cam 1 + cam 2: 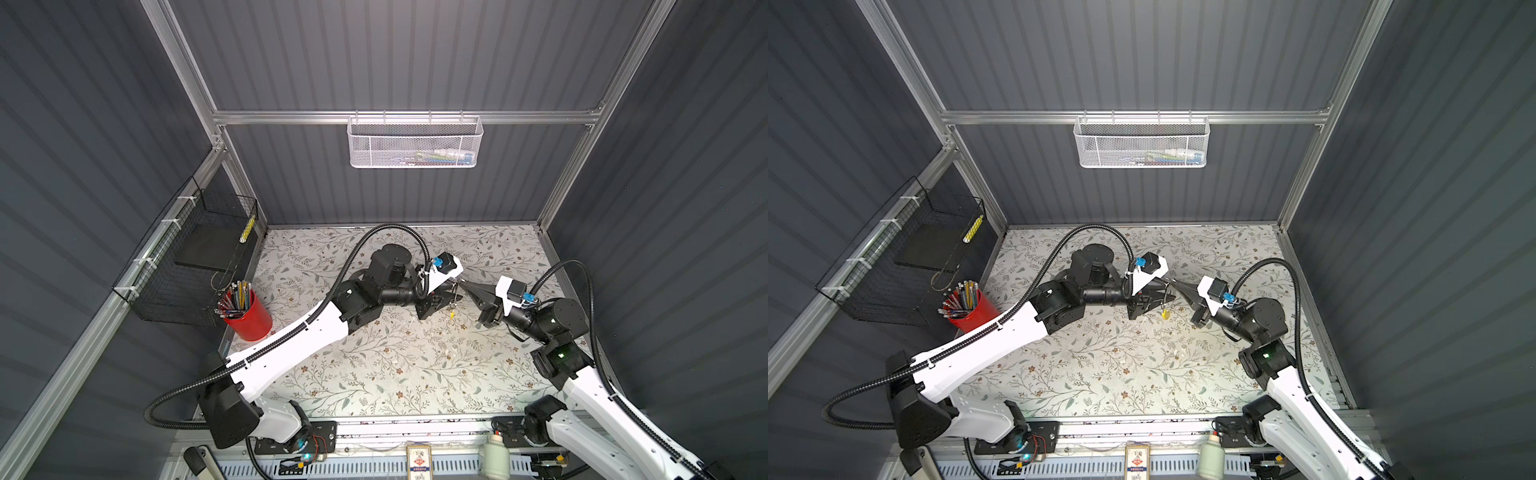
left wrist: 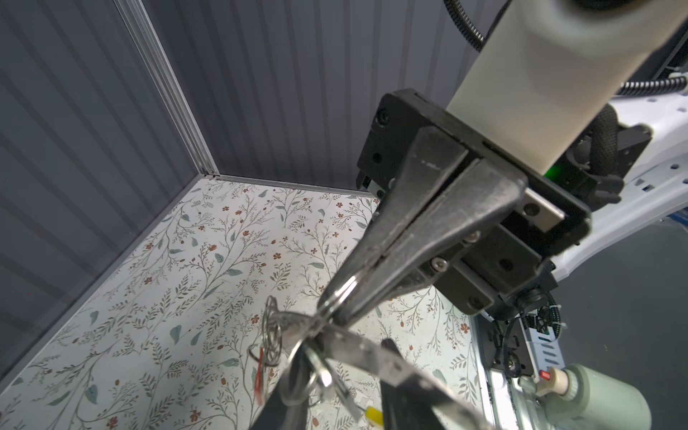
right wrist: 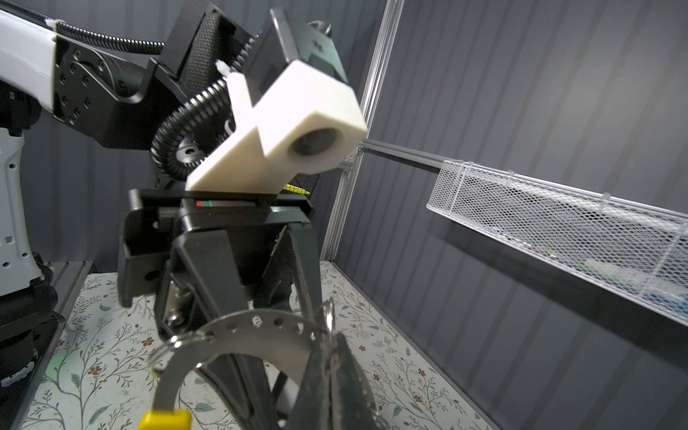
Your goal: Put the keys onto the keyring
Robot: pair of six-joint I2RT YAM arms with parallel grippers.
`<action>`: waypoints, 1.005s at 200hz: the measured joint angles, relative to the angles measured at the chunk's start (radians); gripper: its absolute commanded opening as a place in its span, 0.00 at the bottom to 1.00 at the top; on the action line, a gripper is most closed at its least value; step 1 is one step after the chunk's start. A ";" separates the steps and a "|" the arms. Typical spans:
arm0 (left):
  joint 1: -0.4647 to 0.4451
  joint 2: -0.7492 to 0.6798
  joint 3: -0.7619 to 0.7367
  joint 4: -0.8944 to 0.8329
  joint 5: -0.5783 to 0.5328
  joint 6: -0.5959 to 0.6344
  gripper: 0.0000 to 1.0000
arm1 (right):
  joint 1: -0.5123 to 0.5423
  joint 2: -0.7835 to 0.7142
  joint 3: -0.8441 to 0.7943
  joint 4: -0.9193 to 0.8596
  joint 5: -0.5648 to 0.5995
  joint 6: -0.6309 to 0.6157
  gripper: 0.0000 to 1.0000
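Observation:
Both grippers meet in mid-air above the middle of the floral table (image 1: 395, 374). My right gripper (image 3: 331, 346) is shut on the flat grey band of the keyring (image 3: 260, 327). The hoop's yellow segment (image 3: 163, 419) hangs lowest, seen in both top views (image 1: 451, 316) (image 1: 1165, 313). In the left wrist view the right gripper (image 2: 327, 312) pinches at the band's (image 2: 387, 366) upper end. An orange-red key tag (image 2: 260, 372) dangles from small rings beside it. My left gripper (image 2: 342, 357) has its black fingers (image 2: 283, 402) apart, with a small key (image 2: 335, 387) and the band across them. Whether they clamp anything is unclear.
A red cup of pens (image 1: 249, 316) stands at the table's left edge, below a black wire basket (image 1: 187, 257) on the left wall. A white mesh basket (image 1: 415, 143) hangs on the back wall. A pale bottle (image 1: 494, 455) sits at the front rail.

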 measured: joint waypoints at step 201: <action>0.029 -0.091 -0.003 -0.079 -0.055 0.134 0.46 | -0.023 0.018 -0.079 0.174 -0.043 0.098 0.00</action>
